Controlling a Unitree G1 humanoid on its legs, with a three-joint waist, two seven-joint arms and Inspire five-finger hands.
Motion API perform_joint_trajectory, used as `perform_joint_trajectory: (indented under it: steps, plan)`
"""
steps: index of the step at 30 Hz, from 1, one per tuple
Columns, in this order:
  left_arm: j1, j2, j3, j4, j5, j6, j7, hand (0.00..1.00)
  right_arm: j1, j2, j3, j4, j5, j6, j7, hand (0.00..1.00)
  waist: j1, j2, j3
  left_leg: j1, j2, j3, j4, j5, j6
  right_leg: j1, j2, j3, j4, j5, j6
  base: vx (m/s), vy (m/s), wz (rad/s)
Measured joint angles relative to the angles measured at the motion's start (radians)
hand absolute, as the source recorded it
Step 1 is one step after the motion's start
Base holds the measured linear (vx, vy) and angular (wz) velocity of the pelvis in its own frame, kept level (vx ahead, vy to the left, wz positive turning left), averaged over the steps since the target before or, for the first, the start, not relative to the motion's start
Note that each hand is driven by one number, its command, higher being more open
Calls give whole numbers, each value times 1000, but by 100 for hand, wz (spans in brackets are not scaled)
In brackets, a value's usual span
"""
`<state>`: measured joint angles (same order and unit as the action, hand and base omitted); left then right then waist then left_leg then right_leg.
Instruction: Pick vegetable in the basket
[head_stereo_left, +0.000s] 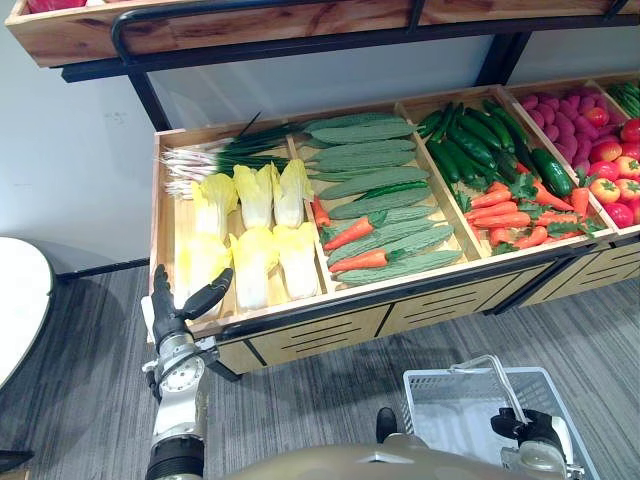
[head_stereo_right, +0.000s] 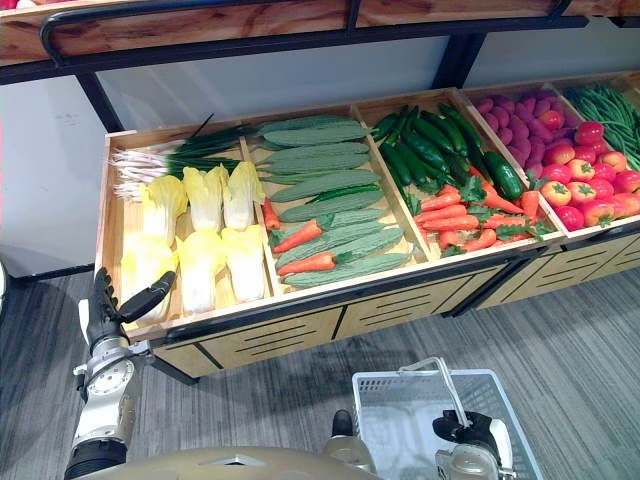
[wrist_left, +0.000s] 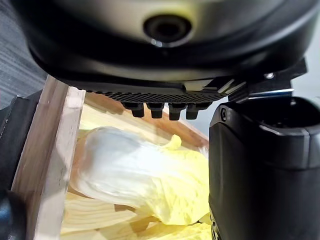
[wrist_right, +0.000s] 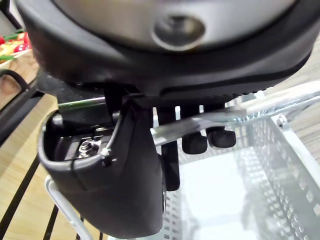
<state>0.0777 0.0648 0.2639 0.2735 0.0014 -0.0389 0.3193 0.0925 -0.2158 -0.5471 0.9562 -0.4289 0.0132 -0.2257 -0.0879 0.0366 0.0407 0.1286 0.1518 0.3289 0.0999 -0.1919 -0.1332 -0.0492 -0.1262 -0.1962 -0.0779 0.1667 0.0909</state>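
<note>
My left hand (head_stereo_left: 168, 310) is open, its fingers straight, at the front left corner of the wooden produce stand (head_stereo_left: 300, 315). It holds nothing. Just past its fingers (wrist_left: 160, 107) lies a pale yellow napa cabbage (wrist_left: 135, 175) in the leftmost compartment, beside more cabbages (head_stereo_left: 252, 195). Low at the right, my right hand (head_stereo_left: 527, 427) is shut on the metal handle (wrist_right: 280, 102) of a white plastic basket (head_stereo_left: 440, 400). Nothing lies in the basket.
The stand also holds green onions (head_stereo_left: 215, 155), long bumpy green gourds (head_stereo_left: 375, 180), carrots (head_stereo_left: 500, 210), cucumbers (head_stereo_left: 470, 145), tomatoes (head_stereo_left: 615, 180) and purple roots (head_stereo_left: 565, 115). A wooden shelf (head_stereo_left: 250, 25) on a black frame overhangs it. A white round table (head_stereo_left: 20, 300) stands at the left.
</note>
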Motion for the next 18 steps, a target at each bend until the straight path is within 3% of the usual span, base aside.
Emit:
perform_joint_trajectory:
  steps: [18]
  plan:
    - [-12,-2,21,73,-34,22,95,100,0,1,7,0,-1,2,0,0,-1,-13,10,3,-1,4,-2,0,0,-1,0,3,0,1,1,0,0,0]
